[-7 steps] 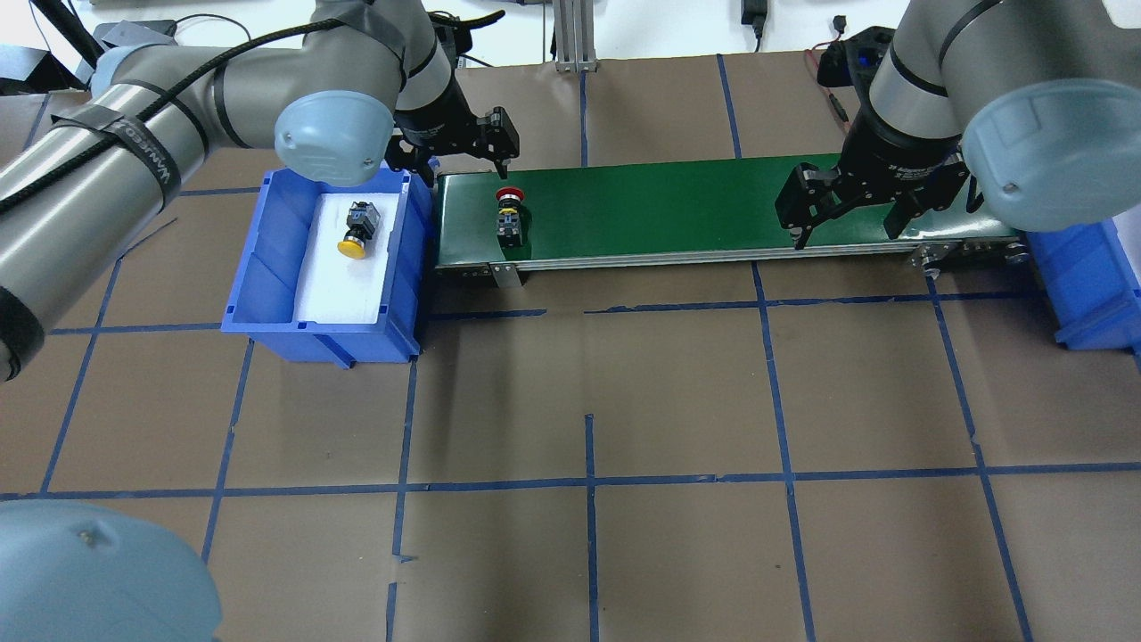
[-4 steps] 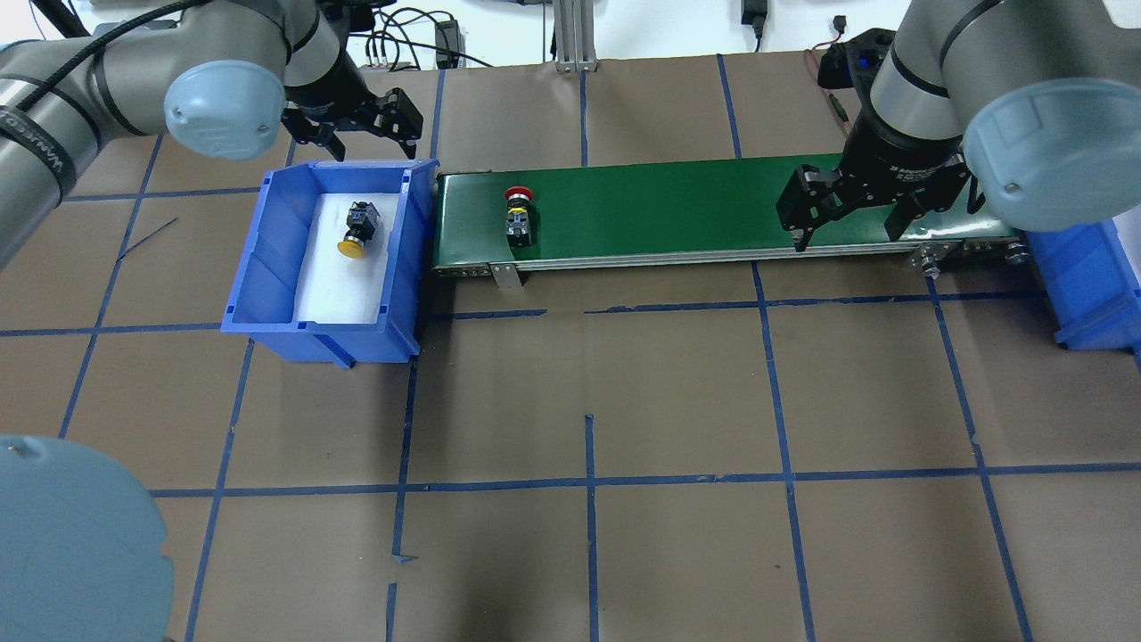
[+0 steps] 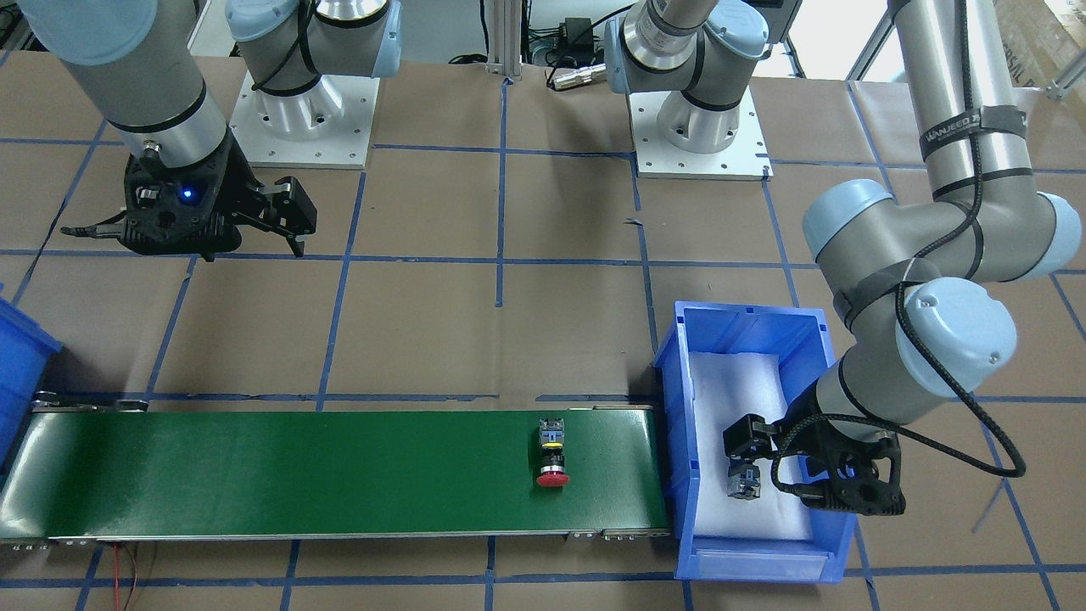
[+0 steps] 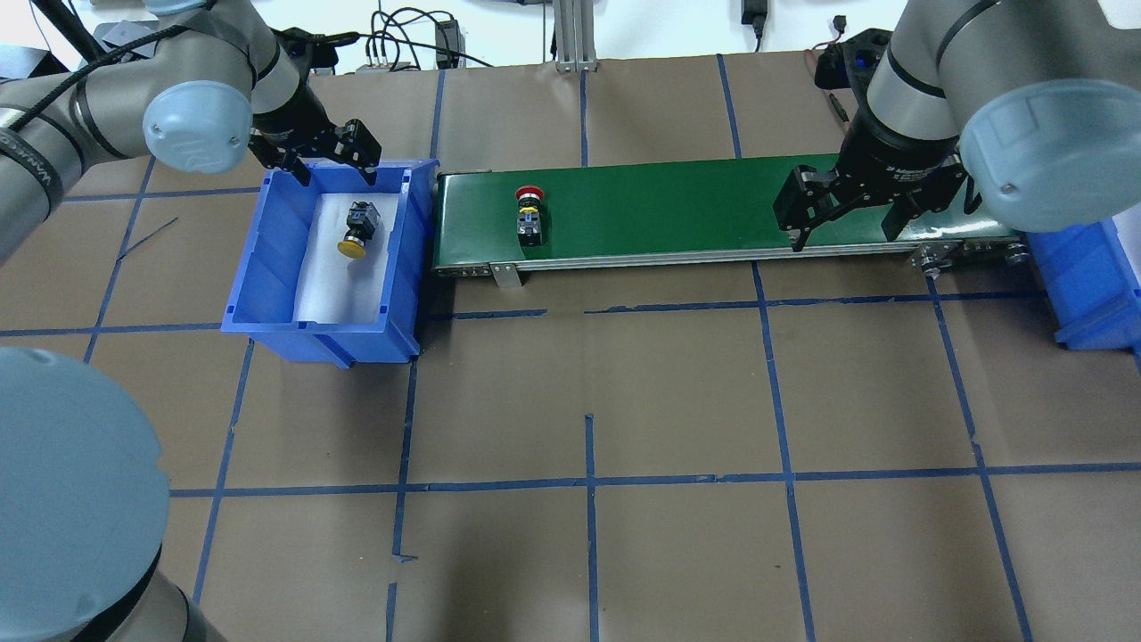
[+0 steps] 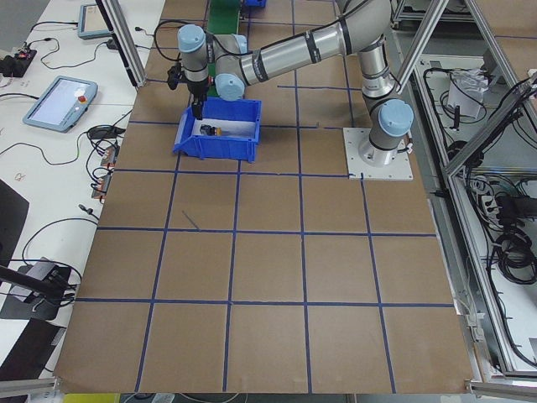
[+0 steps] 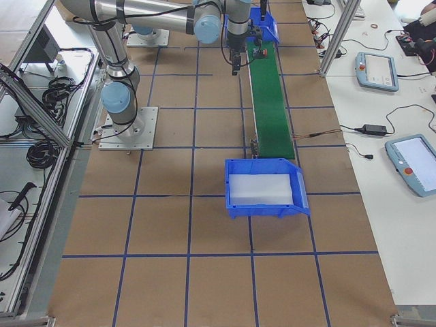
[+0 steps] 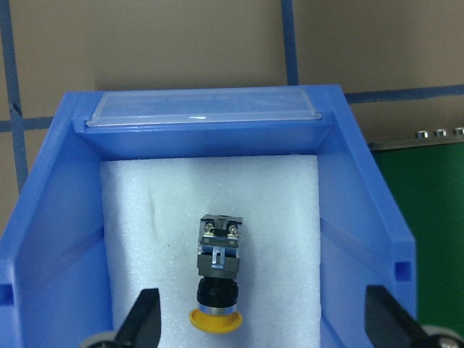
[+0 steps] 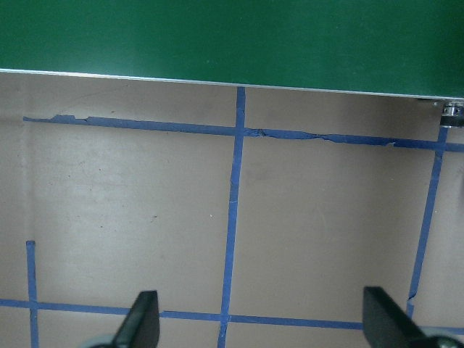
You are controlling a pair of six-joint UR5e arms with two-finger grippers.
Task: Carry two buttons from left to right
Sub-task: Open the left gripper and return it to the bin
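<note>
The yellow button (image 4: 355,234) lies on white foam in the left blue bin (image 4: 267,267). It also shows in the left wrist view (image 7: 217,275), with its cap toward the bottom of the view. The red button (image 4: 529,212) lies on the green conveyor belt (image 4: 677,209) near its left end, and also shows in the front view (image 3: 551,462). My left gripper (image 4: 325,160) is open and empty, above the bin's far end and over the yellow button (image 7: 264,322). My right gripper (image 4: 842,227) is open and empty, over the table in front of the belt near its right end.
A second blue bin (image 4: 1083,285) stands past the conveyor's right end; the right side view shows white foam inside it (image 6: 262,187). The brown table is marked with blue tape lines (image 4: 588,481). Cables lie beyond the table's far edge (image 4: 401,36).
My left gripper moved left from over the conveyor's left end to above the bin's far end. The red button shifted slightly right along the belt. The right arm has not moved.
</note>
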